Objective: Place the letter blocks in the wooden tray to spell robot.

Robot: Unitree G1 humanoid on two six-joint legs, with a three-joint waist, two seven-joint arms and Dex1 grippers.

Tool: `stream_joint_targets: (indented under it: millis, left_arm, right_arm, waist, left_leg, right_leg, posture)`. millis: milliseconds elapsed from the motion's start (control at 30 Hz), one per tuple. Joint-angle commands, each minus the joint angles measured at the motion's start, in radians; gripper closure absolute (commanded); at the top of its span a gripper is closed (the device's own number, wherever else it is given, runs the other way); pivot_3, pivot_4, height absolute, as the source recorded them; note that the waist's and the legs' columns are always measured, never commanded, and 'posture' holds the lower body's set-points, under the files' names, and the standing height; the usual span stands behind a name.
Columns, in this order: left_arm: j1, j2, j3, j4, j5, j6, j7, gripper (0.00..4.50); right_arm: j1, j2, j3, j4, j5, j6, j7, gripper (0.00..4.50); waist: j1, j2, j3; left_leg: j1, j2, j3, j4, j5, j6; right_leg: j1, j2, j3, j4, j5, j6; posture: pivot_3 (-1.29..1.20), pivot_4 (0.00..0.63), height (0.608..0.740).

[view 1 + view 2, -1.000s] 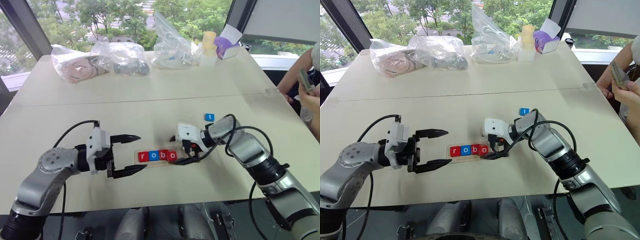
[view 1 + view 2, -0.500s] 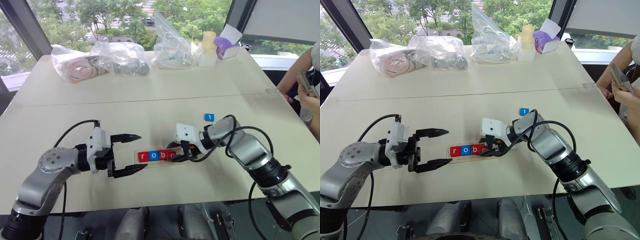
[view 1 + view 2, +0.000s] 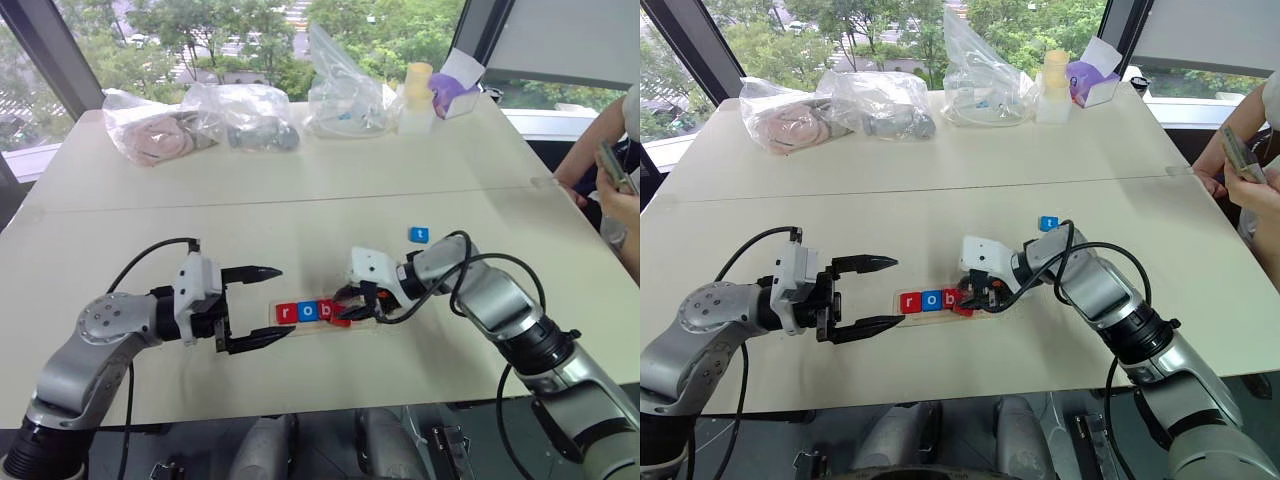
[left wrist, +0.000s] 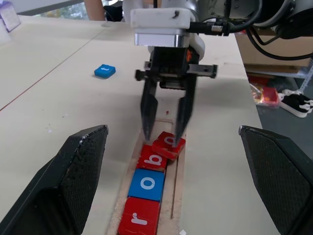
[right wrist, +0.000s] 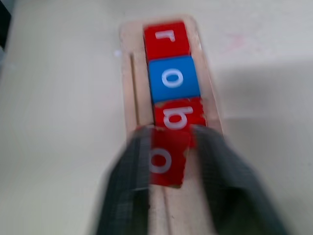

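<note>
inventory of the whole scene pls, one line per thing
wooden tray: 1, pale wood, mid-table between the two grippers.
r block: 1, red, first in the tray.
blue o block: 1, blue, second in the tray.
b block: 1, red, third in the tray.
red o block: 1, red, tilted, overlapping the b block, between the right gripper's fingers.
t block: 1, blue, loose on the table beyond the tray.
plastic bags: 3, clear, far side of the table.
bottle: 1, pale yellow, far side.
box: 1, purple, beside the bottle.
table: 1, cream.
person's hand: holding a phone, at the table's right edge.
left gripper: open, at the tray's r end.
right gripper: around the red o block.
</note>
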Motion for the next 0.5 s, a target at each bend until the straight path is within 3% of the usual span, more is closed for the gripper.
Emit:
stream_joint_targets:
  millis: [33, 67, 500]
  left_arm:
    - [-0.015, -0.004, 0.002, -0.024, -0.009, -0.001, 0.006, 0.0]
    - [-0.018, -0.004, 0.0, -0.021, -0.007, -0.002, 0.005, 0.0]
    - [-0.008, 0.025, 0.015, -0.029, -0.022, 0.006, -0.028, 0.0]
  right_arm:
    - [-0.009, -0.014, -0.033, -0.057, 0.03, 0.024, 0.001, 0.87]
    - [-0.006, -0.02, -0.034, -0.065, 0.036, 0.027, 0.004, 0.49]
    - [0.079, -0.026, 0.024, -0.056, -0.025, 0.009, -0.082, 0.49]
  waist:
    - [0.0, 0.0, 0.0]
    - [0.001, 0.0, 0.0]
    - [0.0, 0.0, 0.0]
  left_leg:
    - [0.0, 0.0, 0.0, 0.0, 0.0, 0.0]
    - [0.0, 0.0, 0.0, 0.0, 0.0, 0.0]
    - [0.0, 0.0, 0.0, 0.0, 0.0, 0.0]
  right_leg:
    - [0.0, 0.0, 0.0, 0.0, 0.0, 0.0]
    - [0.0, 0.0, 0.0, 0.0, 0.0, 0.0]
    - [0.0, 0.0, 0.0, 0.0, 0.0, 0.0]
  posture:
    - [0.0, 0.15, 0.74]
    - [0.0, 0.15, 0.74]
    - [0.0, 0.15, 0.74]
